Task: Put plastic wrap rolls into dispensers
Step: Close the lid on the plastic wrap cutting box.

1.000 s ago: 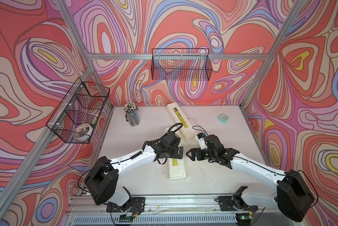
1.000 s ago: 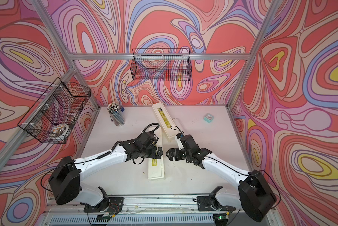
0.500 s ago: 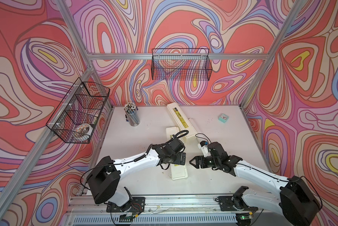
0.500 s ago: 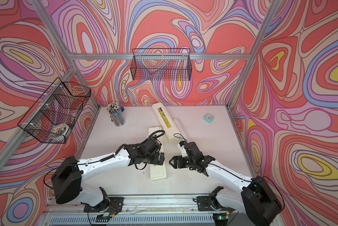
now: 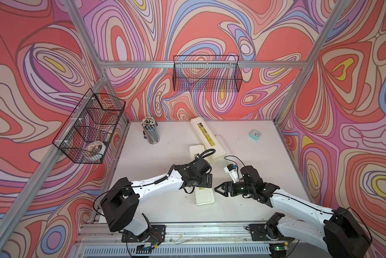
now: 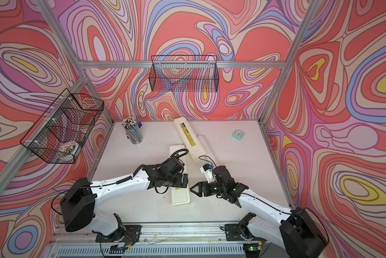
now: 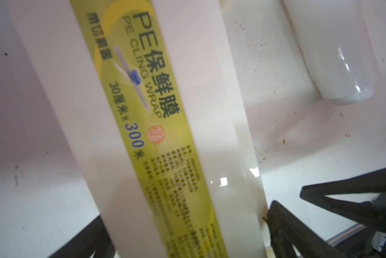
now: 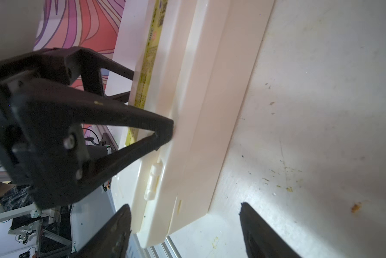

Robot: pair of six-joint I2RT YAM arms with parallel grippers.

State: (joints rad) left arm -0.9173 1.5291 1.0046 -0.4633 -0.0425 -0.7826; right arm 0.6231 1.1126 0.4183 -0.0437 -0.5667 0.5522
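Note:
The near dispenser (image 5: 204,197) (image 6: 180,196) lies lid-shut on the table, label strip up. My left gripper (image 5: 204,181) (image 7: 187,245) is open and straddles it, one finger on each long side. The right gripper (image 5: 220,191) (image 8: 187,236) is open at that dispenser's (image 8: 187,156) front right corner, one finger over the lid edge, the other above bare table. The far dispenser (image 5: 204,134) (image 6: 187,134) lies slanted behind. A plastic wrap roll (image 6: 204,141) (image 7: 335,55) rests on the table along the far dispenser's right side.
A cup of pencils (image 5: 151,134) stands at the back left and a small teal clock (image 5: 255,135) at the back right. Wire baskets hang on the back wall (image 5: 206,76) and left wall (image 5: 89,127). The metal rail (image 5: 187,230) runs along the front edge.
Both grippers have slid toward the front end of the near dispenser. The right gripper's jaws have narrowed somewhat. The near dispenser has shifted slightly to the right; the far dispenser and the roll have not shifted.

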